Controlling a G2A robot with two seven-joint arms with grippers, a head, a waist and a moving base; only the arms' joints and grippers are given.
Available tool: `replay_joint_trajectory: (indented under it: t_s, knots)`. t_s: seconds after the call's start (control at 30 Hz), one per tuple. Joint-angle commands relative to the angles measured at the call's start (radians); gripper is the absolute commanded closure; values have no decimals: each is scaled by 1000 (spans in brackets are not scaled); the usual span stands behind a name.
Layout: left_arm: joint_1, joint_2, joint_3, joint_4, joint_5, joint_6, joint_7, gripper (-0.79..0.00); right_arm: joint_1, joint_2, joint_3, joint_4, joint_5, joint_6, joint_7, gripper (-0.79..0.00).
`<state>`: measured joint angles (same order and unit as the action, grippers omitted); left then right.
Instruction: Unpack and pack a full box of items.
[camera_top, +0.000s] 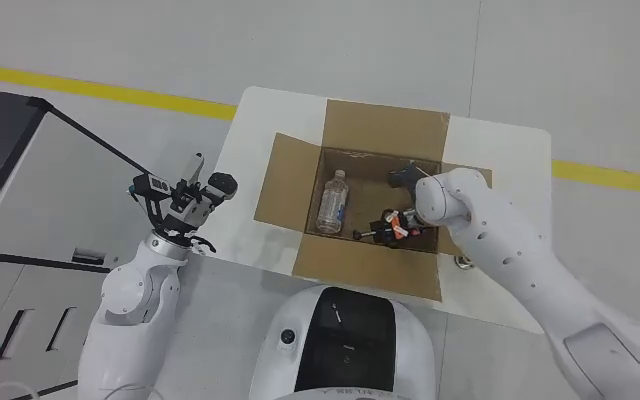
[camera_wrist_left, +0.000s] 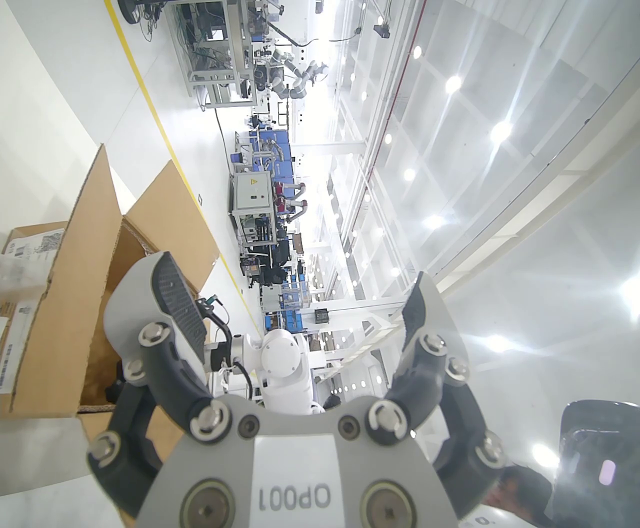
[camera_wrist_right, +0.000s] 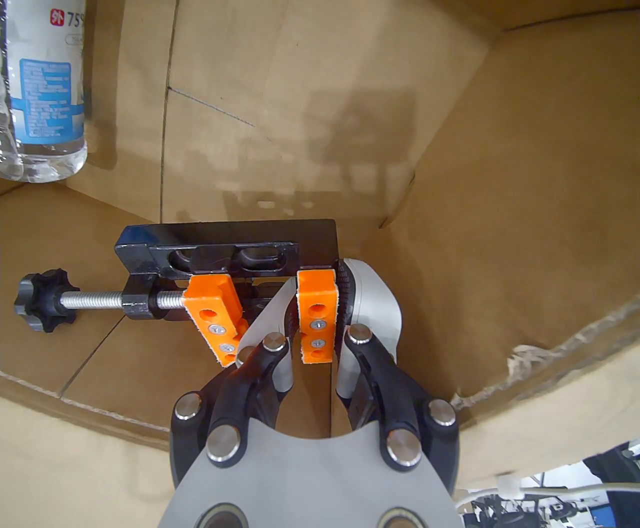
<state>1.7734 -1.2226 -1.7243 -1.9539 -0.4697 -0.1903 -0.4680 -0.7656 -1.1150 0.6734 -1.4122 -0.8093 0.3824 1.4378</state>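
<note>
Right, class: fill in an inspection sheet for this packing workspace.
Surface: white table carrying the cardboard box.
Job's things: box open, holding a lying water bottle and a black-and-orange clamp.
Clutter: small object beside the box, too small to identify.
Grippers: right gripper shut on the clamp's orange block; left gripper open, beside the table.
Cables: thin dark line on the floor, possibly a cable.
Surroundings: grey floor, yellow line.
</note>
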Motion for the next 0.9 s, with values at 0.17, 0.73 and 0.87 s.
replay_joint_trajectory:
  t_s: [0.17, 0.73, 0.87]
  knots:
    - [0, 0, 0, 0, 0, 0, 0, -785, 32, -25, -29, 46, -1, -8, 8, -268]
    - [0, 0, 0, 0, 0, 0, 0, -785, -25, 27, 246, -291, 28, 18, -18, -342]
    - [0, 0, 0, 0, 0, 0, 0, -785, -198, 94, 551, -580, -16, -5, 5, -354]
